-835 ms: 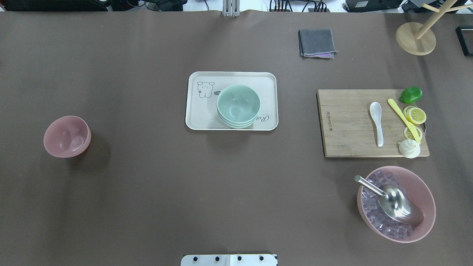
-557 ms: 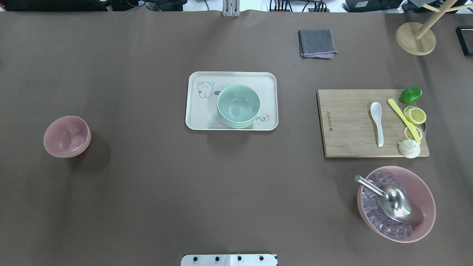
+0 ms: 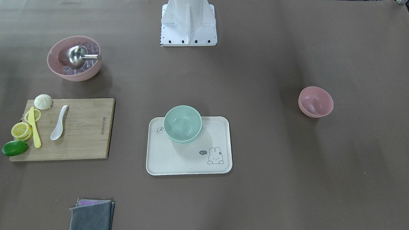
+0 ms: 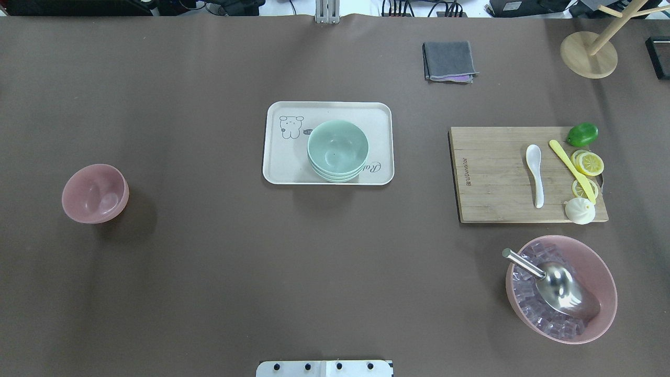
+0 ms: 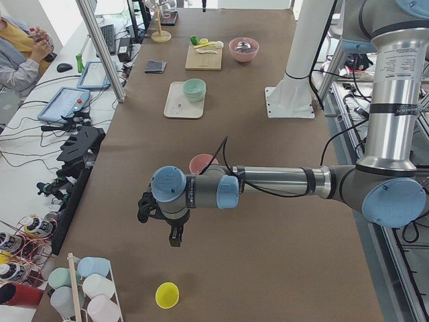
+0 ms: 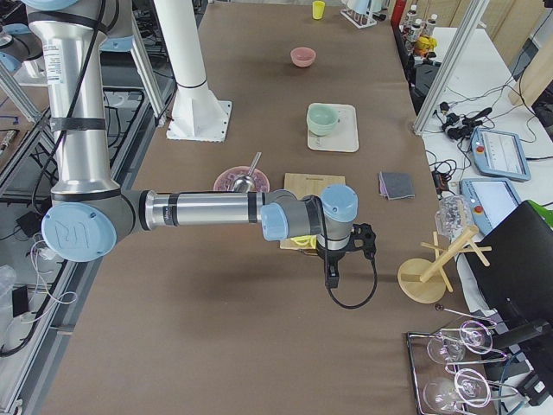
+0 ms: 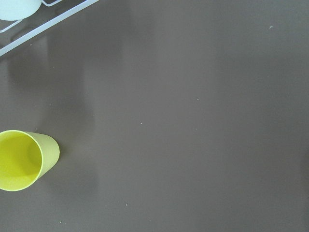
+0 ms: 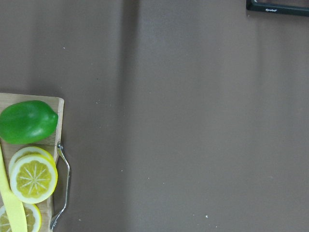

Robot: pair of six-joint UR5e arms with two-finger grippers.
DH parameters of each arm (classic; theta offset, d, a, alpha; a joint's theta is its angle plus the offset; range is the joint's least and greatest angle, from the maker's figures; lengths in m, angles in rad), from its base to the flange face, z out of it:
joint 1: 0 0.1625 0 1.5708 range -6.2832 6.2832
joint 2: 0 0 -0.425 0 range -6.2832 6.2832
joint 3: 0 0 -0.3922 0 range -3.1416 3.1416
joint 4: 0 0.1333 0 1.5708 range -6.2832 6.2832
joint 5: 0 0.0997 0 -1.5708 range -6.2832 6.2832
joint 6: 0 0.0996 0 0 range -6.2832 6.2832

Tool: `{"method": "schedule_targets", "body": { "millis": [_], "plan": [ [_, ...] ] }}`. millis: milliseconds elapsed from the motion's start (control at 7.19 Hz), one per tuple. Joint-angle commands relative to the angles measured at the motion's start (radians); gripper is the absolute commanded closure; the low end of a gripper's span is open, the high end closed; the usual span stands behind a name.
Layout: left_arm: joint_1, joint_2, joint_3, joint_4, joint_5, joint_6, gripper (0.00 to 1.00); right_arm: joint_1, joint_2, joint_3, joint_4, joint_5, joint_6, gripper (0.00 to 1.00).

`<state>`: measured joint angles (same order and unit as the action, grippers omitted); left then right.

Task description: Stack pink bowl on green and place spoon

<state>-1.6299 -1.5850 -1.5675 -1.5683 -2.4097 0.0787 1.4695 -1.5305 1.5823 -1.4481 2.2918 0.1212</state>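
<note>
Out by the left edge of the surface [image 4: 209, 262], the pink bowl [image 4: 95, 193] sits upright and empty, on its own. At the middle, nearer the far edge, the tray [image 4: 282, 167] carries the green bowls [image 4: 337, 150], nested, the top one empty. Toward the right edge, the white spoon [image 4: 535, 173] lies on the cutting board [image 4: 492, 178]. By the robot-side right corner, a large pink bowl [image 4: 607, 285] holds ice cubes [image 4: 528, 309] and a metal scoop [image 4: 560, 288]. The left claw [image 5: 175, 236] hangs past the left end near a yellow cup [image 5: 167, 294], touching nothing; I can't tell how wide it gapes. The right claw [image 6: 332, 275] hangs past the board, its spread likewise unclear.
</note>
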Motion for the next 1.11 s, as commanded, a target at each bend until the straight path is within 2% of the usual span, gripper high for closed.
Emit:
{"method": "schedule_targets", "body": {
  "millis": [0,974],
  "plan": [
    [0.001,0.0,-0.006,-0.001,-0.002,0.001,0.02,0.0,0.003,-0.005,-0.002,0.0,0.0,0.0],
    [0.004,-0.01,-0.023,-0.002,-0.003,0.001,0.02,-0.005,0.021,-0.022,0.021,0.003,-0.003,0.0]
  ]
}}
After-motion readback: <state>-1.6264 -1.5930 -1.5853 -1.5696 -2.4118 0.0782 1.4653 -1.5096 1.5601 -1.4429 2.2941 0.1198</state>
